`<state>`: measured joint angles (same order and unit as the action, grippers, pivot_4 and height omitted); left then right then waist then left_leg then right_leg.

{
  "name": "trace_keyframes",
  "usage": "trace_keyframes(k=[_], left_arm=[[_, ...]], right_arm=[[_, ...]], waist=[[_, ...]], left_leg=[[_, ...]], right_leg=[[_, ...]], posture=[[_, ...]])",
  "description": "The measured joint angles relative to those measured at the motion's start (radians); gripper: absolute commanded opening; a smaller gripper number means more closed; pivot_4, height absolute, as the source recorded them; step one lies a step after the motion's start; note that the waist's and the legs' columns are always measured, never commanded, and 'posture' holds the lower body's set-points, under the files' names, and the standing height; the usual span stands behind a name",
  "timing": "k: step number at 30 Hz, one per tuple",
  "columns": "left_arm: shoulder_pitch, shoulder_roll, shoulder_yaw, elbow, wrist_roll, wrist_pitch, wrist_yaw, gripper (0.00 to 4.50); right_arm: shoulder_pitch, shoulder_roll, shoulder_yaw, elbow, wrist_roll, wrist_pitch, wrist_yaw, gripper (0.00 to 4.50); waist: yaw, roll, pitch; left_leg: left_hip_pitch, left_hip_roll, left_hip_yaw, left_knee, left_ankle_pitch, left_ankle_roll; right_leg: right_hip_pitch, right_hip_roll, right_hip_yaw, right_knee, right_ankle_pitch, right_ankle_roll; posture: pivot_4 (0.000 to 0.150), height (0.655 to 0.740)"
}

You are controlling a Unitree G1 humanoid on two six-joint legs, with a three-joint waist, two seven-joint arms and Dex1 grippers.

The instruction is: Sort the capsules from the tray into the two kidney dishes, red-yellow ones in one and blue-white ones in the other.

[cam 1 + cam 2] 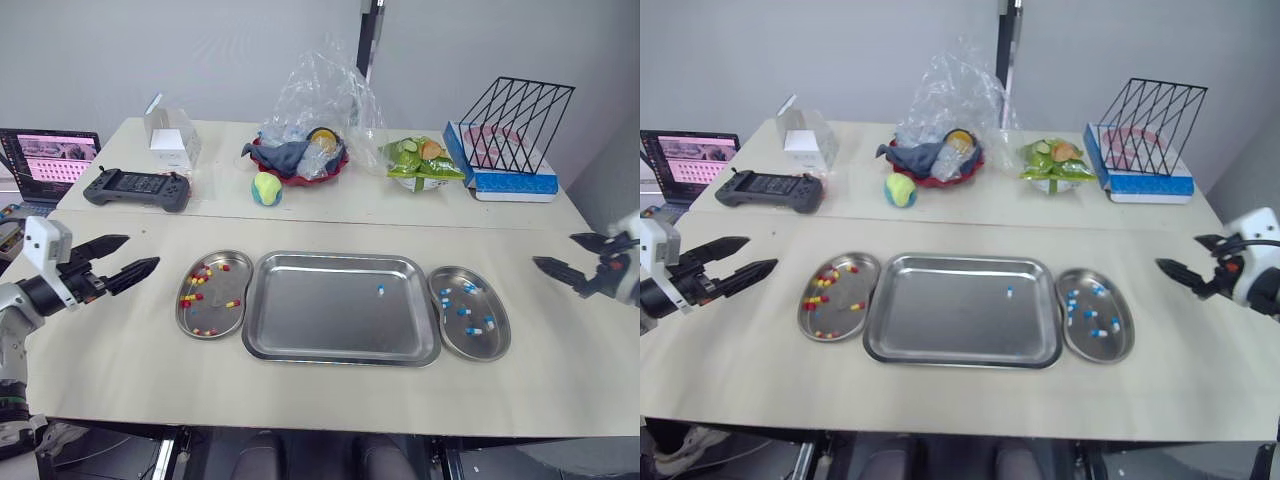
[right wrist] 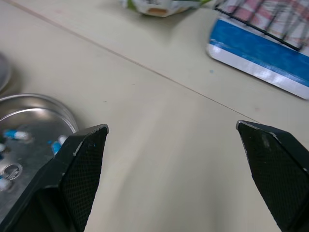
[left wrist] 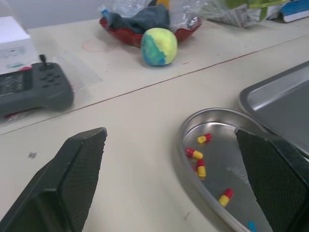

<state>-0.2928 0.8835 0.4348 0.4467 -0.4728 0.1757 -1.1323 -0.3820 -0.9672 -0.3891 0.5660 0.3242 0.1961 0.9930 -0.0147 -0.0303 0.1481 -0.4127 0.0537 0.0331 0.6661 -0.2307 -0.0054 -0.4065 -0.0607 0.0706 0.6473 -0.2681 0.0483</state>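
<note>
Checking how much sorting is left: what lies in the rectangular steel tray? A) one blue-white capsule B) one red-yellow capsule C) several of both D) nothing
A: a single blue-white capsule lies alone in the rectangular steel tray.

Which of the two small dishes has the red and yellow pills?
The left kidney dish, on the robot's left of the tray; the right kidney dish holds blue-white capsules instead.
</note>
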Motion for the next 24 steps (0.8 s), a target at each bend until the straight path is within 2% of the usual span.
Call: trace_keyframes(k=[14,20,24], left_arm=[[0.001,0.0,-0.002,0.002,0.002,-0.001,-0.001,4.5],[-0.001,0.0,-0.003,-0.006,0.003,0.0,0.002,4.5],[-0.009,0.0,-0.012,-0.044,0.001,0.008,0.001,4.5]], right_arm=[[0.003,0.02,-0.008,0.044,0.015,-0.029,-0.002,4.48],[0.014,0.064,-0.008,-0.056,0.051,0.028,-0.001,4.48],[0.017,0.108,0.027,-0.188,0.055,0.083,-0.023,4.48]], waist=[[-0.001,0.001,0.0],[0.0,0.0,0.0],[0.0,0.001,0.0]], left_leg=[[0.0,0.0,0.0,0.0,0.0,0.0],[0.0,0.0,0.0,0.0,0.0,0.0],[0.0,0.0,0.0,0.0,0.0,0.0]], right_leg=[[0.0,0.0,0.0,0.0,0.0,0.0],[0.0,0.0,0.0,0.0,0.0,0.0],[0.0,0.0,0.0,0.001,0.0,0.0]], posture=[[0.15,0.7334],[0.15,0.7334],[0.15,0.7334]])
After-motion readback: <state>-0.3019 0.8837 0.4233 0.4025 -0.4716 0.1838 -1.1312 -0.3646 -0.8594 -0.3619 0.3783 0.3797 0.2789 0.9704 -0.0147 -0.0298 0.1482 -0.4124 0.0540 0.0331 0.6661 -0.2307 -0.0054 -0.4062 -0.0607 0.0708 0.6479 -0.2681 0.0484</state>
